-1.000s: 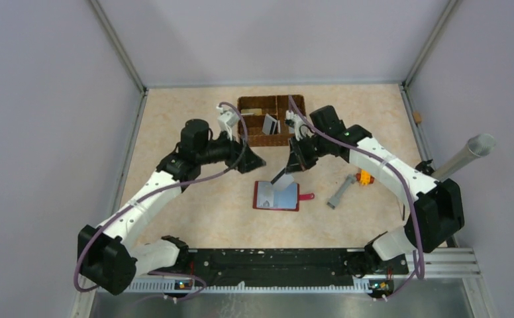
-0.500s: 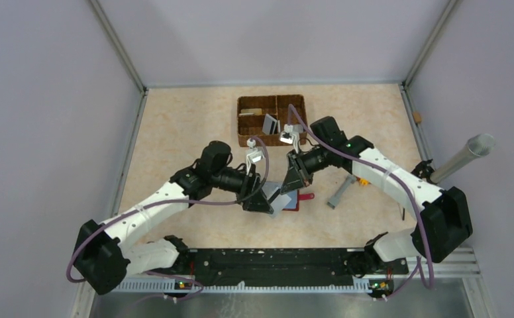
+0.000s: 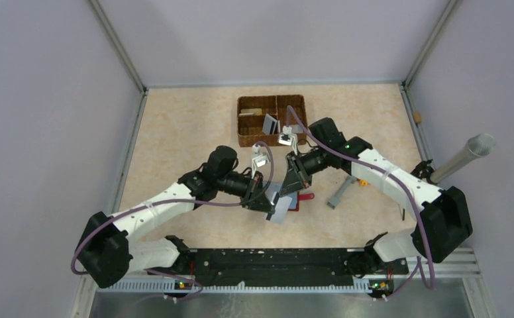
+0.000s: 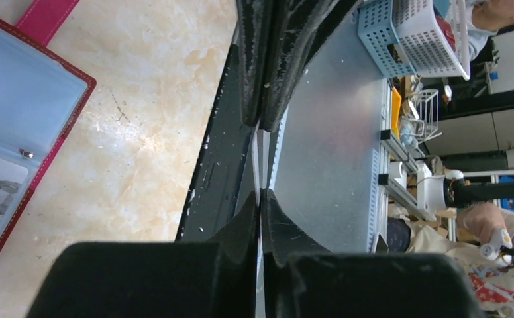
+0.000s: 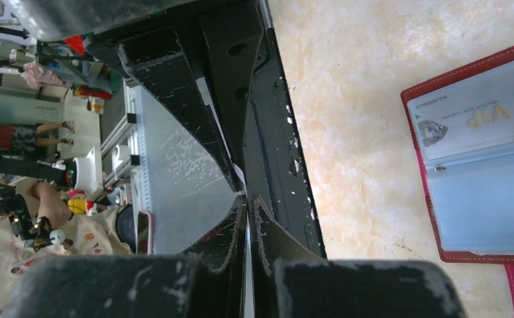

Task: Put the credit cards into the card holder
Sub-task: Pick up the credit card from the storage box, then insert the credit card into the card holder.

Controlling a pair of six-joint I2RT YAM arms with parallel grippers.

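My two grippers meet in the middle of the table (image 3: 188, 139). My left gripper (image 3: 271, 203) is pinched tight on a thin grey card (image 3: 281, 210). My right gripper (image 3: 291, 188) is pinched tight on the same card from the other side. The card is flat, smooth and hard. From my wrist cameras I only see it edge-on, as a skinny white line running between the black, scratched fingers (image 4: 244, 225).

The card holder (image 5: 479, 199) lies open and flat on the shiny tan stone-look table. It is dark red with small stitches along its rim, and its see-through pockets look pale blue. One pocket has a white VIP card (image 5: 469, 119) with a little diamond picture on it. A pink-red snap tab (image 3: 307, 196) sticks out at the side.

From above, the holder sits right under my grippers and they hide most of it. The grey card does not touch it.

Farther back stands a brown woven basket (image 3: 254, 140) with more cards inside.
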